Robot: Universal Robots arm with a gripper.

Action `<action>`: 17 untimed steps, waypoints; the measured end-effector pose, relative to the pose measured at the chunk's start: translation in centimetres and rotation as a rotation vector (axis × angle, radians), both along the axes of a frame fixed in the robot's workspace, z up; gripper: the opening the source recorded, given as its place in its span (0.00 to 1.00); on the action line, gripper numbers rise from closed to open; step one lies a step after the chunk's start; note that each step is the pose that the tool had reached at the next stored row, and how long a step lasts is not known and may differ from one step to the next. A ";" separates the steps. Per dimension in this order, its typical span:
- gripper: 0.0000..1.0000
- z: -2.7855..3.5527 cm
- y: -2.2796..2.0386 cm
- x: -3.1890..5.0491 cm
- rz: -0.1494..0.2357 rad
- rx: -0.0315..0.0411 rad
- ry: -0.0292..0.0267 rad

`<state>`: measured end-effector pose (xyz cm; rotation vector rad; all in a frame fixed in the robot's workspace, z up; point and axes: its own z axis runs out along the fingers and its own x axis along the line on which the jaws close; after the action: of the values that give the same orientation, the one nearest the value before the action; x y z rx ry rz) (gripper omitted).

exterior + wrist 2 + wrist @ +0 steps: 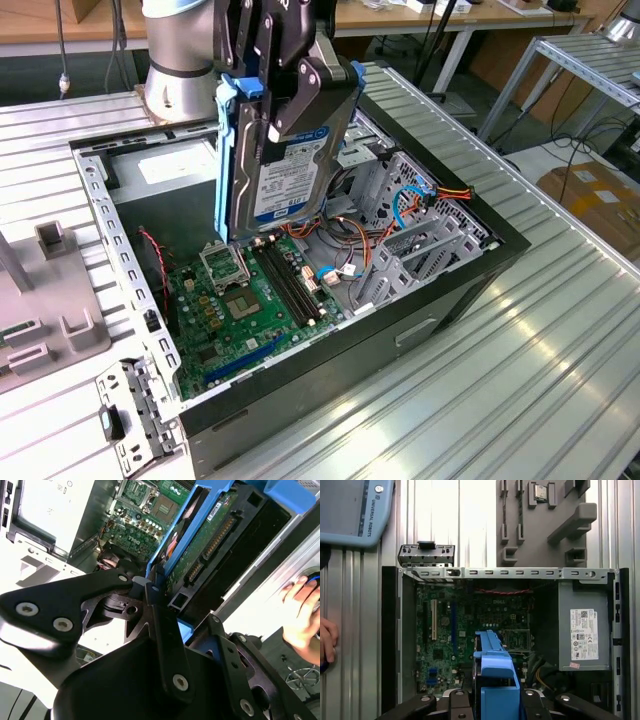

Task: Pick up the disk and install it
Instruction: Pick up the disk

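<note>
The disk, in its blue carrier, hangs on edge above the motherboard of the open computer case, pinched between the fingers of the gripper, and I judge it wants a steady, square hold clear of the orange cables.

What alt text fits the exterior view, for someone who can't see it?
A robot arm's gripper holds the disk, a hard drive in a blue carrier, on edge over the green motherboard of an open computer case. The case lies on a ribbed metal table.
</note>
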<state>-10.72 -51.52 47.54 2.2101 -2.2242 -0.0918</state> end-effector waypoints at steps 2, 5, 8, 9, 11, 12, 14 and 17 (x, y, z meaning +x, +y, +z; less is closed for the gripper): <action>0.37 0.00 -0.15 0.05 0.000 -0.0001 0.0001; 0.37 0.00 -0.48 0.17 0.000 0.0000 0.0000; 0.37 0.00 -0.84 0.29 0.000 -0.0001 0.0000; 0.37 0.00 -0.90 0.31 0.000 0.0000 0.0000; 0.37 0.00 -1.03 0.36 0.000 -0.0001 0.0001; 0.37 0.00 -1.08 0.37 0.000 -0.0001 0.0000; 0.37 0.00 -1.26 0.44 0.000 -0.0001 0.0000; 0.37 -0.01 -1.48 0.51 0.000 0.0000 0.0000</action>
<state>-10.21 -53.00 47.53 2.2101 -2.2243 -0.0918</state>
